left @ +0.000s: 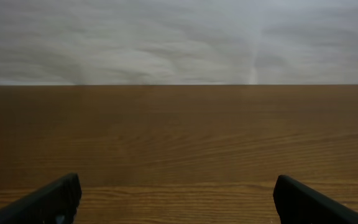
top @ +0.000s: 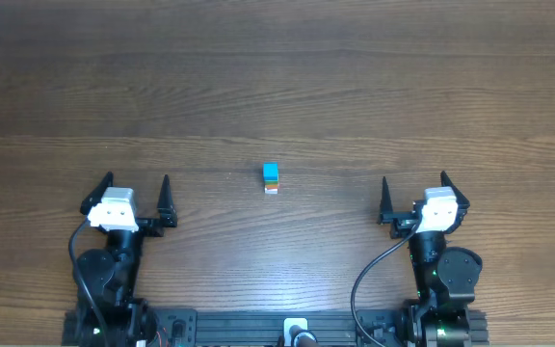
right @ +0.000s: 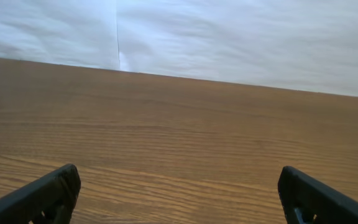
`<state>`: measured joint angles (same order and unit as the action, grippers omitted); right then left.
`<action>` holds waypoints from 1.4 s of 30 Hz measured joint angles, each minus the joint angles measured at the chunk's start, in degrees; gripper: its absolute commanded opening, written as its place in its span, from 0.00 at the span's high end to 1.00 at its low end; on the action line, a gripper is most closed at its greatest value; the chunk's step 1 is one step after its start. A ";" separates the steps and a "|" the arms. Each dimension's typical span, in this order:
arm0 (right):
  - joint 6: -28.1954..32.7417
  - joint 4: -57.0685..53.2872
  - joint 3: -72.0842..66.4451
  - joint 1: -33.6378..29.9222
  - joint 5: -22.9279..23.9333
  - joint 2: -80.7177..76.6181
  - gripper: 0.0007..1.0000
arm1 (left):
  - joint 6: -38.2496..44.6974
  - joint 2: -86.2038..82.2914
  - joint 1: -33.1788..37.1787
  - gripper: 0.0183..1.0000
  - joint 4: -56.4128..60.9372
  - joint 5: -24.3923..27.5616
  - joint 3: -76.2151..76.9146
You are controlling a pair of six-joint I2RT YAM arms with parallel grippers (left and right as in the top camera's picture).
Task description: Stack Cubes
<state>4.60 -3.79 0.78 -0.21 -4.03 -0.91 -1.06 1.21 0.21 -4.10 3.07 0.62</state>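
A small stack of cubes (top: 271,178) stands at the middle of the wooden table (top: 277,87), a blue cube on top with orange and white showing beneath it. My left gripper (top: 135,188) rests open near the table's front left, well to the left of the stack, nothing between its fingers (left: 51,202). On the front right, my right gripper (top: 414,188) is open and holds nothing; its dark fingers (right: 42,198) frame bare wood.
Both wrist views look across bare brown tabletop to a white backdrop (left: 179,37) at the far edge. The arms' bases and cables (top: 374,280) sit along the front edge.
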 measured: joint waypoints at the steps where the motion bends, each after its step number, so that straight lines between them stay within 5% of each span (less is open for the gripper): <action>1: -0.42 0.00 0.00 0.00 0.00 0.00 0.01 | 0.00 0.00 0.00 0.00 0.00 0.00 0.00; 42: -1.88 -0.04 0.00 0.00 0.00 0.02 0.01 | 0.00 0.00 0.00 0.00 0.00 0.00 0.00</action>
<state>2.72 -3.84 0.78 -0.21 -4.03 -0.89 -1.06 1.21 0.21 -4.10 3.07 0.62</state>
